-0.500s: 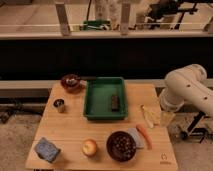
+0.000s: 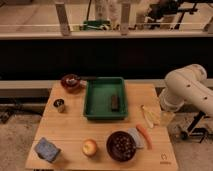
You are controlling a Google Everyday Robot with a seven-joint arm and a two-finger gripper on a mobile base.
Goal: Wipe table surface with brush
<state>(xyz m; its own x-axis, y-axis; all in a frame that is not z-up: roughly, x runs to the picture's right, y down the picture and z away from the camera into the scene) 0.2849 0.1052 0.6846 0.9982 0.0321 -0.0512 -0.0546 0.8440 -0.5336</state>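
Pale-wood table surface [image 2: 70, 130] with gripper [image 2: 164, 118] high at its right edge, grip state impossible to tell, brush [image 2: 134, 137] lying near front-right corner beside dark bowl [image 2: 121, 146].

Pale-wood table surface [image 2: 70, 125] (plank grain), green tray [image 2: 88, 100], orange carrot [image 2: 144, 135] — white arm [image 2: 187, 90], pale gripper [image 2: 164, 117] at the table's right edge

Pincer [image 2: 163, 118] at table surface [image 2: 70, 127] R edge: no visible shift.

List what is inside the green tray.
Only a dark rectangular block lies in the green tray, right of centre. Anything beneath it is hidden. The gripper is at the table's right edge.
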